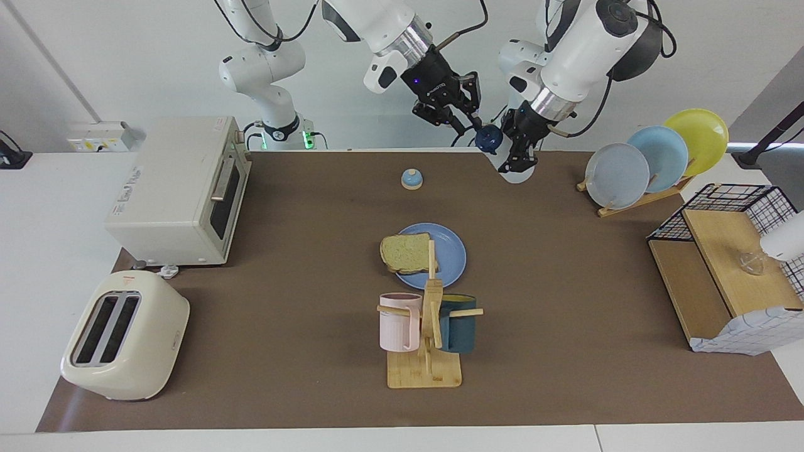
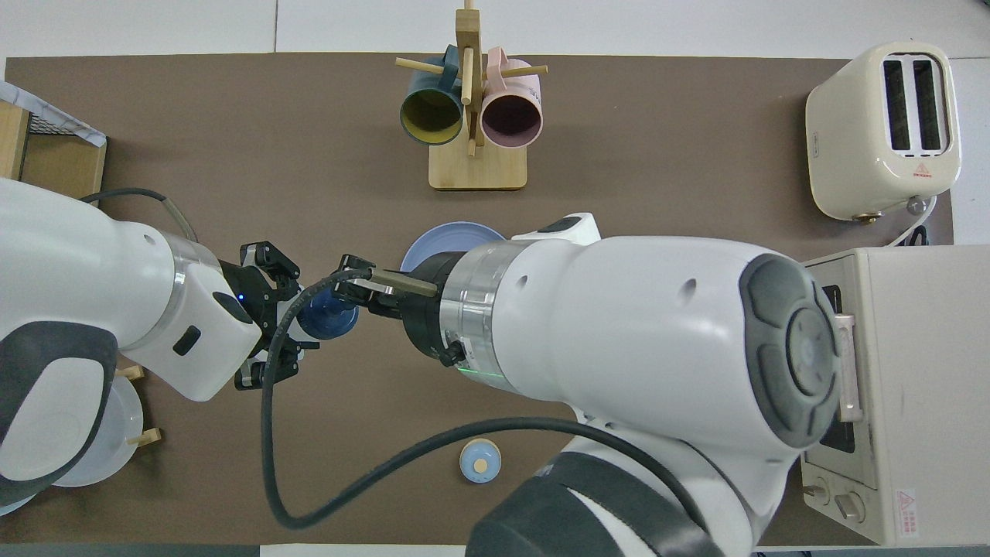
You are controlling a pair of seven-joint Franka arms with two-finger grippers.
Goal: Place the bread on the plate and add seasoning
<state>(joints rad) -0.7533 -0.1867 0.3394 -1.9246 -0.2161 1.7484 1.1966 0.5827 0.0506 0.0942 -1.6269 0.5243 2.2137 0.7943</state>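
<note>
1. On the blue plate [image 1: 449, 254]: 1 slice of bread [image 1: 405, 253], lying at the plate's edge toward the right arm's end of the surface [image 1: 282, 326], overhanging the rim there.
2. On the wooden mug tree [image 1: 428, 339], farther from the robots than the plate: 2 mugs, a pink mug [image 1: 397, 321] and a dark teal mug [image 1: 458, 323].
3. In the wooden rack [image 1: 634, 199] toward the left arm's end: 3 plates on edge, grey-blue, light blue and yellow.
4. Up in the air over the robots' edge of the surface: the seasoning [image 1: 510, 164], a white bottle with a dark blue cap, clamped in the left claw [image 1: 519, 150].
5. At that cap: the right claw [image 1: 466, 123], fingertips [image 1: 475, 118] about the cap's loop; cannot tell whether gripping or merely touching.
6. Between the plate and the robots: a small blue-topped bell [image 1: 411, 179].
7. In the overhead view: bread fully hidden and plate [image 2: 433, 241] mostly hidden under the right arm; the bottle's cap and part of its white body visible.
8. Toward the right arm's end: toaster [image 1: 122, 336] and oven [image 1: 179, 188].
</note>
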